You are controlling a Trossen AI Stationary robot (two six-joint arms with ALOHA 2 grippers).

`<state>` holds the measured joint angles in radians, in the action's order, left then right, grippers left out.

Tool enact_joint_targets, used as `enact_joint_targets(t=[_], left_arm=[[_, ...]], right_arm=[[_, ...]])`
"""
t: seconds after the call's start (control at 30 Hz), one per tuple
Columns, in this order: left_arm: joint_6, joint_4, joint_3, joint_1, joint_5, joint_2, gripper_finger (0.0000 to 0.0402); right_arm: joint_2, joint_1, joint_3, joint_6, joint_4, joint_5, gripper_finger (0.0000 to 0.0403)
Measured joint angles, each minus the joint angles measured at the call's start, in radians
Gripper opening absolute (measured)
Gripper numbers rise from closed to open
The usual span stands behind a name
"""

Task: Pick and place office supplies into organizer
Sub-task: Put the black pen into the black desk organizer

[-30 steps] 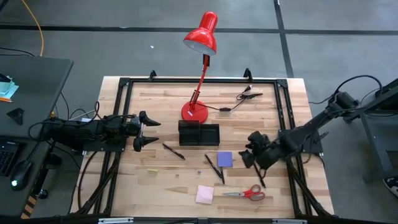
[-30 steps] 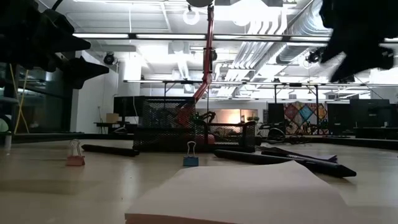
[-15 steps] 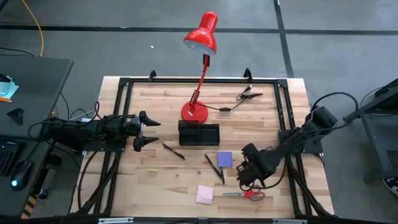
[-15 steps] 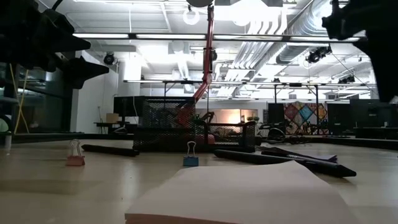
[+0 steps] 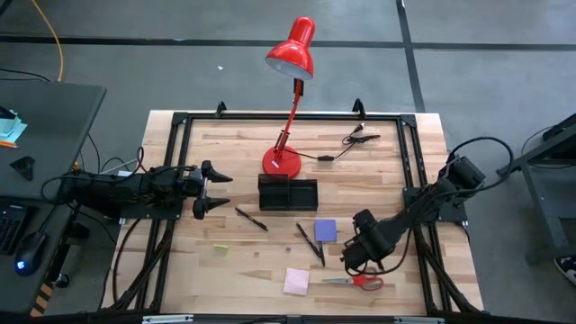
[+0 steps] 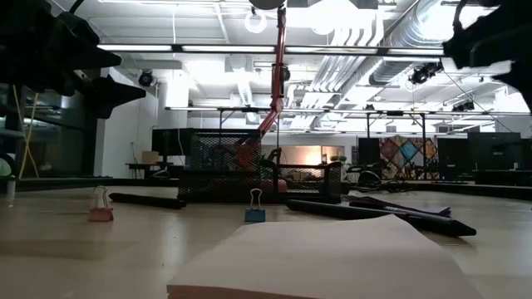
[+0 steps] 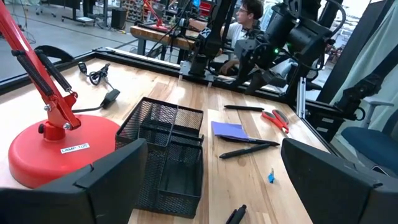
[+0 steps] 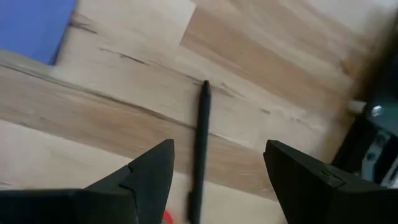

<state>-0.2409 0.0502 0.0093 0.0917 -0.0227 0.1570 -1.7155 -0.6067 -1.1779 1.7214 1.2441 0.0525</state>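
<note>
The black mesh organizer [image 5: 288,193] stands mid-table in front of the red lamp's base. A purple pad [image 5: 325,230], a pink pad [image 5: 296,281], red-handled scissors [image 5: 362,281] and black pens [image 5: 251,219] [image 5: 310,243] lie flat on the wood. My right gripper [image 5: 354,259] hangs open, pointing down, between the purple pad and the scissors. In its wrist view a thin black pen [image 8: 200,155] lies on the table below the gap between its fingers [image 8: 217,149], untouched. My left gripper [image 5: 223,191] waits open at the left, level, facing the organizer [image 7: 168,149].
The red desk lamp [image 5: 292,54] rises from its round base [image 5: 282,162] behind the organizer. A black cable with clips [image 5: 355,139] lies at the far right. Two small binder clips [image 6: 100,212] [image 6: 254,214] stand on the wood. A black frame [image 5: 409,180] rims the table. A person [image 7: 249,12] sits beyond.
My right gripper has moved toward the table's near edge and a little down, and has tipped from slanting forward until it points almost straight down over the pen. Its fingers have stayed equally far apart. Nothing on the table has moved.
</note>
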Motion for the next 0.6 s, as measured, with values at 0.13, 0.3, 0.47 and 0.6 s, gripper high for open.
enact_joint_targets(t=[0.13,0.3,0.47,0.6], left_arm=[[0.000,0.000,0.000,0.000,0.000,0.000,0.0358],[0.000,0.000,0.000,0.000,0.000,0.000,0.0358],[0.000,0.000,0.000,0.000,0.000,0.000,0.0358],[0.000,0.000,0.000,0.000,0.000,0.000,0.0358]], right_arm=[[-0.006,-0.002,0.062,0.000,-0.167,0.003,0.0243],[-0.007,-0.005,0.140,0.020,-0.226,-0.087,0.0243],[-0.006,-0.011,0.184,0.023,-0.267,-0.105,0.0243],[0.001,-0.011,0.231,0.001,-0.360,-0.118,0.0243]])
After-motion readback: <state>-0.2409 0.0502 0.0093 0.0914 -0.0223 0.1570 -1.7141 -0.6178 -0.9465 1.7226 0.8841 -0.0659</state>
